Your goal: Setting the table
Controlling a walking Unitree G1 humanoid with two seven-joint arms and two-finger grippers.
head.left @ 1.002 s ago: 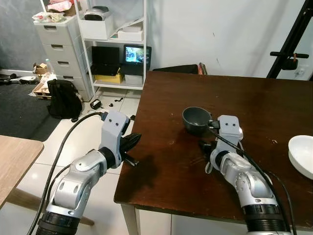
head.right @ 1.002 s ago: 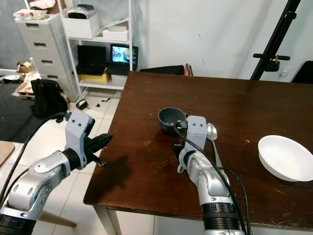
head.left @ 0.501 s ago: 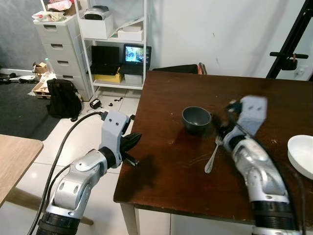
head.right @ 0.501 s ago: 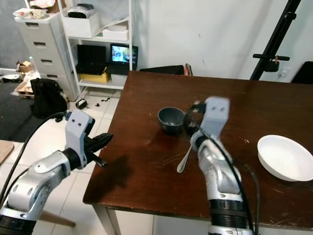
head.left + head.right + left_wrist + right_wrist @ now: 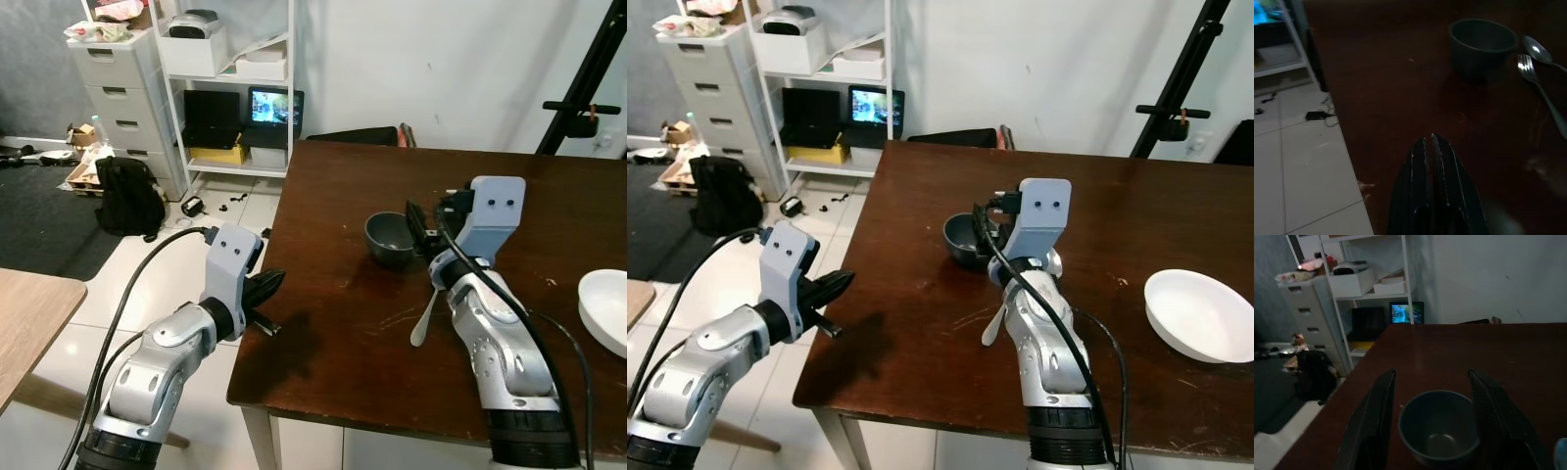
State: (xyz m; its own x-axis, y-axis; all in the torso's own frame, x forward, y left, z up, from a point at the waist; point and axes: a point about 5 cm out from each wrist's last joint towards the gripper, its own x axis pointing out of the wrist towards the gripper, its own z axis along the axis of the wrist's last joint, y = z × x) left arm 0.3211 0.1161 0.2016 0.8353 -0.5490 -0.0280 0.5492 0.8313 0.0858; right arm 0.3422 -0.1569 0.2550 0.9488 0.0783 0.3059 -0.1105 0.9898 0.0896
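Your right gripper (image 5: pixel 1430 426) hangs wide open and empty, framing the bowl (image 5: pixel 390 238) beside the fork (image 5: pixel 425 316). Left gripper (image 5: pixel 1431 147) is closed, idle. Next, stay raised and leave the bowl where it is.

Home: dining table (image 5: pixel 549 196), drawers (image 5: pixel 118 88), shelves (image 5: pixel 240 78)

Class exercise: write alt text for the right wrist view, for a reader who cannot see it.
Two open black fingers of the right gripper frame an empty dark grey bowl on a dark brown table. Beyond the table's far edge stand a white shelf unit and a grey drawer cabinet.
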